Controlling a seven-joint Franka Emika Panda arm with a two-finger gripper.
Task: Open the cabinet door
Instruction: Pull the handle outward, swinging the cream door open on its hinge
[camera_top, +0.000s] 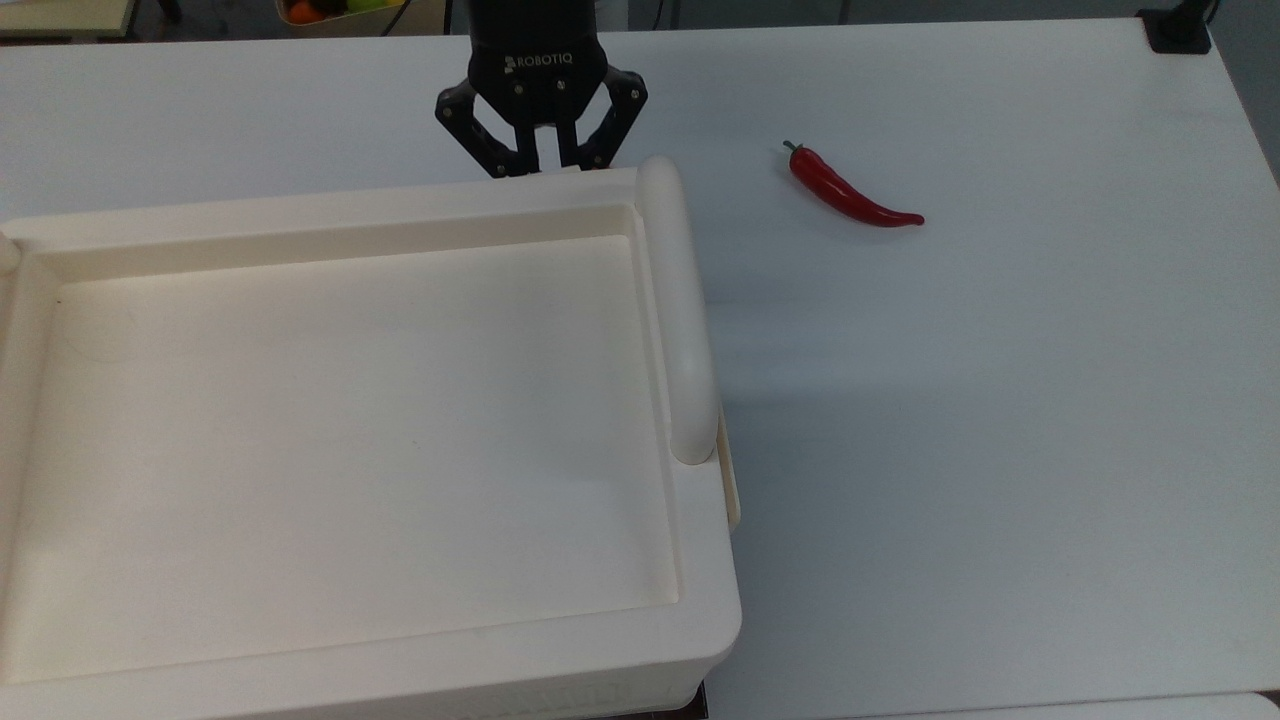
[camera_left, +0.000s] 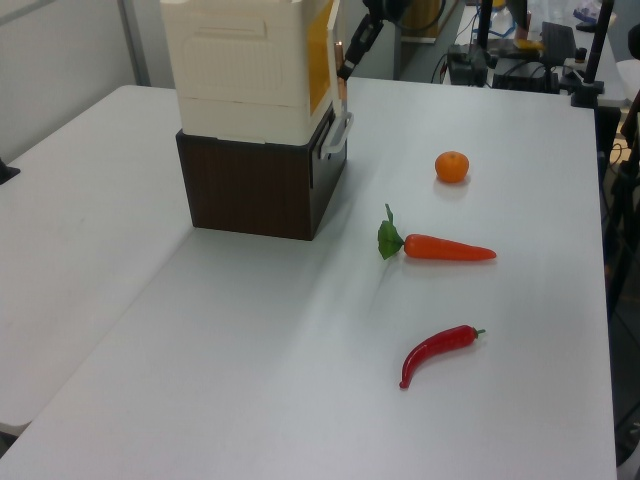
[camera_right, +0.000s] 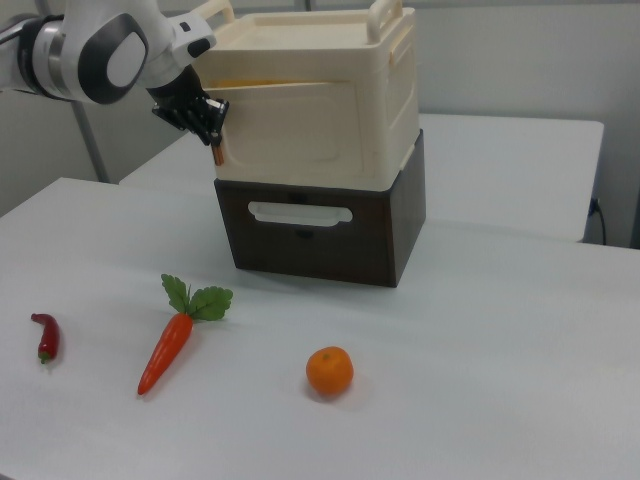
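The cabinet (camera_top: 300, 212) (camera_left: 240, 60) (camera_right: 390, 110) is a large cream box standing on a dark brown base. Its front panel, the cabinet door (camera_right: 290, 130), stands slightly ajar, its left edge in the right view swung outward. A yellow-orange gap shows above it, and the left view shows the yellow-orange inside (camera_left: 320, 55). My black gripper (camera_top: 540, 168) (camera_left: 345, 65) (camera_right: 208, 128) sits at that free edge, shut on it. In the top view the cabinet's top hides the fingertips.
The brown base (camera_right: 320, 245) has a drawer with a white handle (camera_right: 300, 213). A red chili (camera_top: 850, 195) (camera_left: 435, 352) (camera_right: 46, 337), a carrot (camera_left: 445, 247) (camera_right: 165, 350) and an orange (camera_left: 452, 166) (camera_right: 330, 371) lie on the white table in front of the cabinet.
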